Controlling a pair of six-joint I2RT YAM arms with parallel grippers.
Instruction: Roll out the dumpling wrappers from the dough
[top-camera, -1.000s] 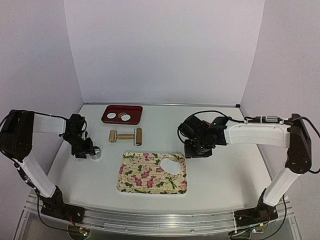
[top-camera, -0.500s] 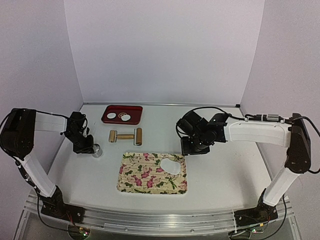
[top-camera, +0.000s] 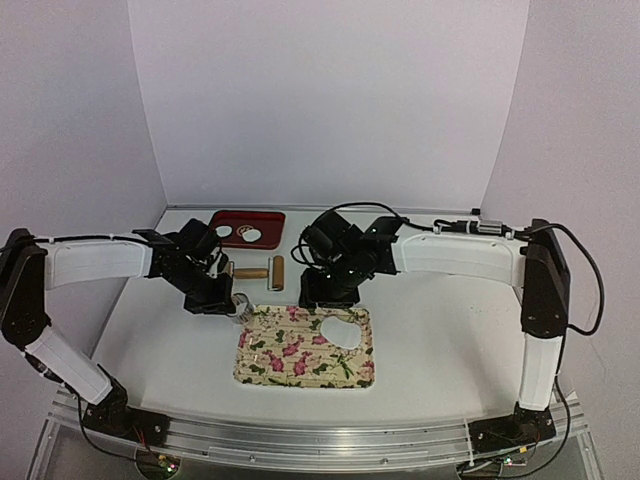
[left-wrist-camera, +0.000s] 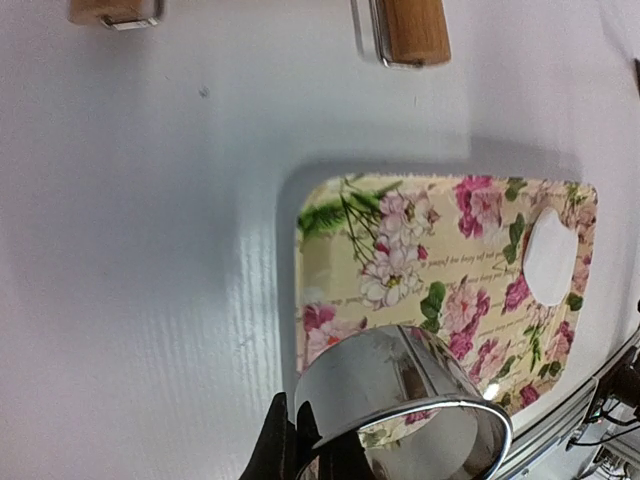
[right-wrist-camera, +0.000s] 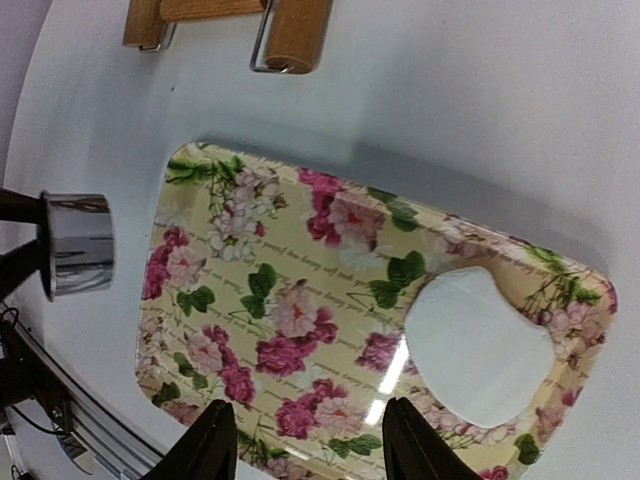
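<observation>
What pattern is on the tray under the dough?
The tray is cream with pink roses and green leaves, clearest in the right wrist view.

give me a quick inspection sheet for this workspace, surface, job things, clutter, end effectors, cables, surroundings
surface: white table, bare parts look clean
job's things: two dumpling wrappers lie in the red tray; leftover dough lies at the right end of the floral tray; wooden roller lies on the table between the trays; ring cutter is held
clutter: nothing seen
end effectors: left end effector shut on the ring cutter, at the floral tray's far left corner; right end effector open and empty, above the floral tray
cables: black cable loops over the right arm; wires at the front rail
surroundings: plain walls on three sides
</observation>
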